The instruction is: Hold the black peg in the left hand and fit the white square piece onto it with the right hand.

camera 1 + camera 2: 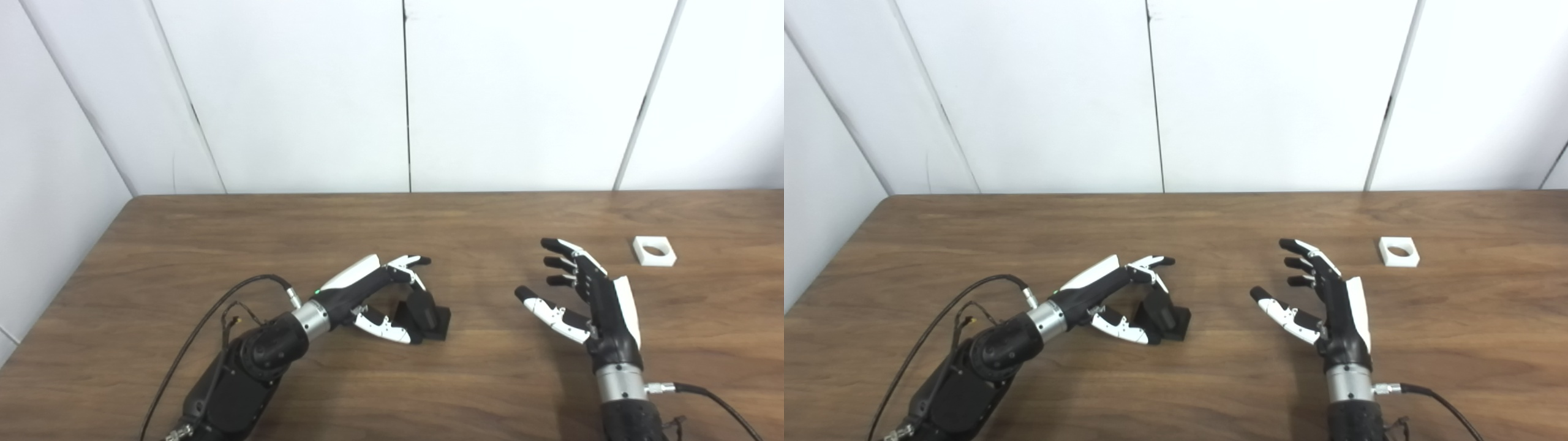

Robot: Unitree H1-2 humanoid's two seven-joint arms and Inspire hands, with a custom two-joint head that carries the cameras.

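Our left hand (380,294) cupped around black peg (429,315), grip uncertain; right hand (588,300) spread, empty; white square piece (654,251) near table's (429,220) right edge.

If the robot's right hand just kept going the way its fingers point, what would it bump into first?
Probably nothing soon. The right hand points toward the table's far edge and the wall. The white square piece sits off to its right, seemingly outside that path.

2 head cameras, side by side, look down and forward over the wooden table (392,380) toward the white panelled wall (294,92). Both frame the tabletop from its near edge to the wall at medium range. Right eye view sits slightly rightward, so shared contents appear shifted left; overlap is nearly total.
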